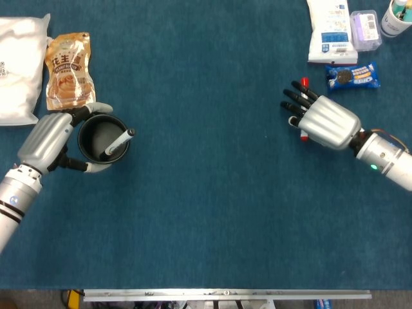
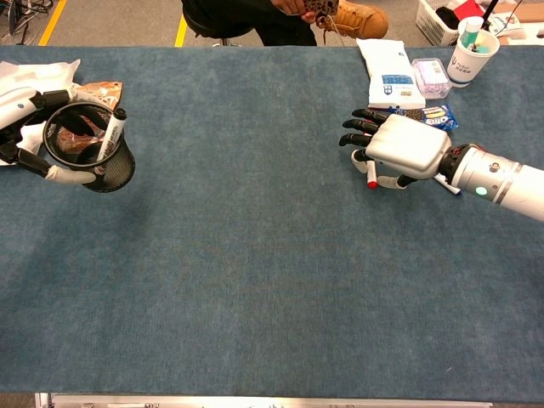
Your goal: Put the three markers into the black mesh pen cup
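Left hand (image 1: 48,138) grips mesh pen cup (image 1: 103,138) holding one marker (image 1: 120,141); right hand (image 2: 399,149), fingers spread, over red-capped marker (image 2: 371,176), grasp unclear.

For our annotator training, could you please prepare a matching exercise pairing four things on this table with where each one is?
Things:
1. black-capped marker
2. red-capped marker
3. pen cup
4. cookie pack

Places:
A. lying on the cloth under the right hand
B. held by the left hand
C. beyond the right hand, near the white pouch
D. standing tilted inside the cup

Pairs: 1-D, 2-A, 3-B, 4-C
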`<state>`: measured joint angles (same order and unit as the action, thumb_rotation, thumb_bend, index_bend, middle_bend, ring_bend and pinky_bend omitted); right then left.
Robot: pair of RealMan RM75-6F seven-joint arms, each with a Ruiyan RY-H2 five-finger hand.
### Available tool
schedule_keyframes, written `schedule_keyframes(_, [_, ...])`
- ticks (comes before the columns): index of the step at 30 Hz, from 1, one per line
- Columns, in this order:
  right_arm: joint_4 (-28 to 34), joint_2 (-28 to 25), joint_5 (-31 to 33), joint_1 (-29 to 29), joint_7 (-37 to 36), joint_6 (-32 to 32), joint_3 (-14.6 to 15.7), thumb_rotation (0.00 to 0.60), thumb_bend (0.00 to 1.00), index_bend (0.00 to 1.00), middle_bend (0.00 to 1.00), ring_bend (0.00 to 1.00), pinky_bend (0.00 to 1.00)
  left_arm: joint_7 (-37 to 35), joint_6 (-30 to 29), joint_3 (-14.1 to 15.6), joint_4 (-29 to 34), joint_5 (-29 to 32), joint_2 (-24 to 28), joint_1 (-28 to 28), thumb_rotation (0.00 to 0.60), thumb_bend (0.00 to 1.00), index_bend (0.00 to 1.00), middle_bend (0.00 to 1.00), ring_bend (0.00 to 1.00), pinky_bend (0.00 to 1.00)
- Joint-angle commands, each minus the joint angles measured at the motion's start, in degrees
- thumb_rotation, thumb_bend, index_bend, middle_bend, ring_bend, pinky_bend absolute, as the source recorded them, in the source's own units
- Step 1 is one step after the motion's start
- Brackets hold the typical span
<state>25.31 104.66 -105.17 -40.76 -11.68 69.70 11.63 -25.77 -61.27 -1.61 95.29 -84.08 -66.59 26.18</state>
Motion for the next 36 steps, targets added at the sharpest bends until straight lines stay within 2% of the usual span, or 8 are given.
schedule_keyframes(1, [-0.06,0.08,0.03,0.0,-0.09,-0.02,0.03,0.6,0.28,0.53,0.23,0.07,0.04,-0.03,-0.02,-0.01,0.0,0.03,0.01,-0.03,0.6,0.14,0.21,0.39,0.35,0.27])
schedule_keyframes(11, [0.63,-0.08,0.91,-0.21,-0.87,1.28,-0.96,0.6,0.29,0.61,0.27,0.1,0.04,-0.2,-0.24,-0.03,-0.04,-0.18,0.18,-0.16,0.6,0.14,0.21,0.38,0.35,0.27])
schedule_keyframes(17, [7.58,-2.63,3.29,-0.71,-2.9,5.41,-4.49,0.6,0.29,0.64,0.29,0.11,0.04,-1.1,0.54,-0.68,0.03,0.35,0.16,0.46,0.6,0.14,0.21,0.38,0.35,0.27])
schedule_keyframes(20, [15.48,-5.35,4.81,-1.39,-4.43,7.69,-7.15,0.6,0.29,0.65,0.3,0.11,0.04,-1.62,1.32,-0.84,-0.01,0.56,-0.11,0.92,0.6,0.14,0.21,0.38,0.35,0.27])
schedule_keyframes(27, [42.82,-14.01,10.19,-2.95,-5.55,6.95,-14.11,0.6,0.29,0.65,0.3,0.11,0.04,-1.29,3.59,-1.4,0.11,1.58,-1.24,2.34,0.6,0.14,0.21,0.38,0.35,0.27])
schedule_keyframes(30, [51.58,-16.12,12.89,-3.62,-5.54,4.99,-16.81,0.6,0.29,0.65,0.3,0.11,0.04,-1.22,4.23,-1.85,0.38,1.93,-1.92,2.98,0.599,0.14,0.21,0.38,0.35,0.27])
schedule_keyframes(36, [63.21,-17.22,17.73,-4.97,-7.47,1.74,-21.66,0.6,0.29,0.65,0.31,0.11,0.04,0.38,5.98,-2.3,1.28,1.91,-3.05,4.65,0.6,0.14,0.21,0.38,0.35,0.27])
